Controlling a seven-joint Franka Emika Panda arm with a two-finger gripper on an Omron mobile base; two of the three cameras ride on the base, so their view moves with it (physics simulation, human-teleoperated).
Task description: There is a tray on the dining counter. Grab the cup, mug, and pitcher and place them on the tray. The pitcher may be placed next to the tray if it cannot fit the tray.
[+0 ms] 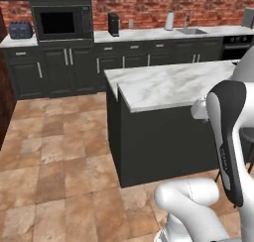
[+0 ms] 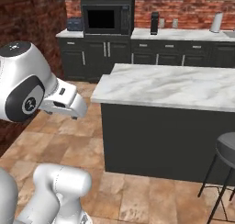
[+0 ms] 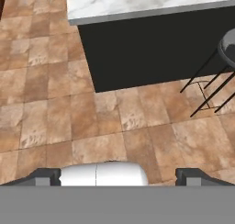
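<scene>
Jaws apart, empty, over the tiled floor (image 3: 69, 122); marble tabletop (image 3: 151, 2) and grey stool (image 3: 228, 48) well beyond them.

The dining counter (image 2: 174, 87), a white-grey marble worktop on a dark base, is seen standing on the brown tiled floor (image 1: 59, 176), with a round grey stool (image 2: 226, 149) at its near edge.
</scene>
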